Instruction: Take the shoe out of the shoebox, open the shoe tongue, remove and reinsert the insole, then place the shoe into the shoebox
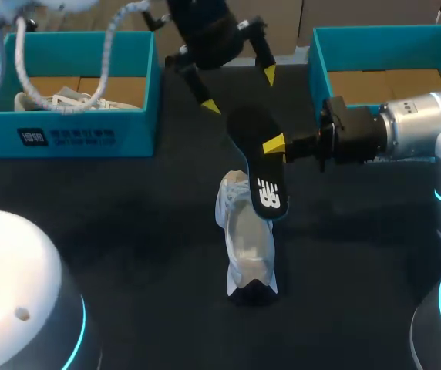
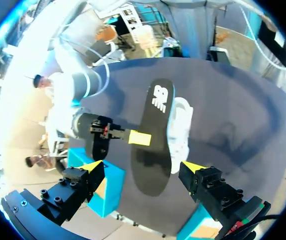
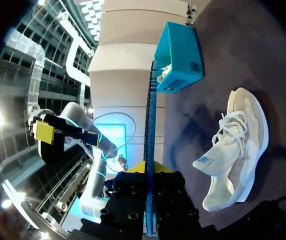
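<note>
The right gripper (image 1: 282, 145) is gripping the black insole (image 1: 257, 158) by one long edge, about mid-length, both fingers pressing on it. It is holding the insole up off the table (image 1: 128, 231). From that gripper's own camera the insole is showing as a thin edge running straight out ahead between the fingers.

The white shoe (image 1: 248, 243) is lying on the table below the gripper and off to one side of it, not ahead of the fingers, with its tongue standing open. The insole's long axis is running roughly in line with the shoe's. Its printed end is hanging over the shoe's laced end, while the plain end is pointing away towards the left gripper (image 1: 240, 89). That one is hovering with its fingers spread wide and nothing between them, straddling the insole's far end without touching it.

The left arm is plainly the nearer one. I'd judge that reinserting means tipping the plain end down into the shoe's opening. The shoebox (image 1: 382, 31) is sitting just behind the right wrist.
</note>
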